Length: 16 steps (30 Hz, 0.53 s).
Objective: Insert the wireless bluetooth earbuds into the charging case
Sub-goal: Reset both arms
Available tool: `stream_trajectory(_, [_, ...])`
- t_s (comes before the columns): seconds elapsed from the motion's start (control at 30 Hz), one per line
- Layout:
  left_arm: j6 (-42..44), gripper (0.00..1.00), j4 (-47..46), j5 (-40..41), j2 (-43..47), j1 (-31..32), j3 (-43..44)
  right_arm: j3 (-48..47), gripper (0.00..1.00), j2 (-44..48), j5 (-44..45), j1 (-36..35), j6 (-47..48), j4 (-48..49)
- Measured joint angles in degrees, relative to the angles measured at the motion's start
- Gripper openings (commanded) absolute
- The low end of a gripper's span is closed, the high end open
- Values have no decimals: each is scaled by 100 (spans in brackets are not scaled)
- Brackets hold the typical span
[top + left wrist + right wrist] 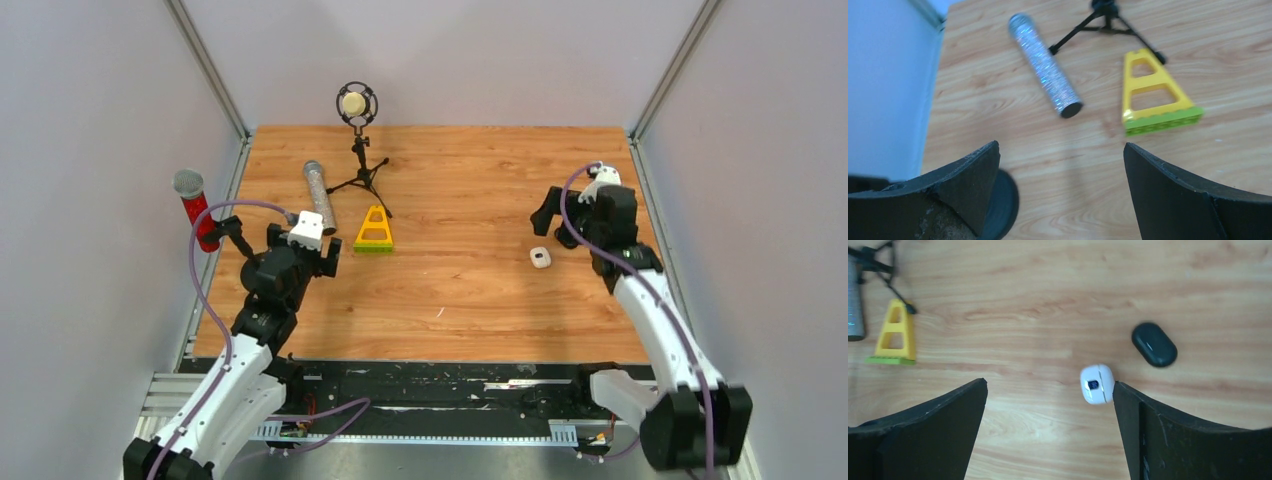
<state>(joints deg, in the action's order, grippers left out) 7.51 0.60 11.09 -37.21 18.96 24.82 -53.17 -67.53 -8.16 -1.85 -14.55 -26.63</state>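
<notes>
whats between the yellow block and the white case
Nothing: from the yellow block to the charging case it is bare wooden table, shown in the top view.

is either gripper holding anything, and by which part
Nothing is held. The left gripper and right gripper are open; the charging case lies on the table, ungripped.

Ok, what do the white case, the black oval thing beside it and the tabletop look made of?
The charging case: probably glossy white plastic, a smooth rounded shell with soft highlights and a small dark spot. The black oval object: likely glossy dark plastic, with a bright reflection streak. The table: wood or wood-look laminate, fairly matte, with visible grain.
</notes>
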Motion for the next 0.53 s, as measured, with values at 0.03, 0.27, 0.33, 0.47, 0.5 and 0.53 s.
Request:
stream_trajectory(0.03, [-15, 100, -85, 153, -4, -87, -114, 293, 100, 439, 28, -184, 70, 387])
stream_trajectory(0.27, [-280, 100, -660, 557, 26, -907, -852, 2929, 100, 2850, 955, -278, -168, 2874])
stream_trajectory(0.33, [-428, 100, -761, 568, 39, -1161, -986, 3331, 100, 2999, 1471, -278, -483, 2997])
stream_trajectory(0.47, [-656, 100, -1025, 573, 72, -1539, -1314, 3563, 100, 2828, 2046, -258, -828, 3062])
stream_trajectory(0.5, [-686, 100, -1032, 570, 68, -1574, -1346, 3589, 100, 2761, 2157, -258, -885, 3082])
stream_trajectory(0.53, [-723, 100, -1043, 570, 55, -1604, -1366, 3613, 100, 2682, 2288, -258, -962, 3093])
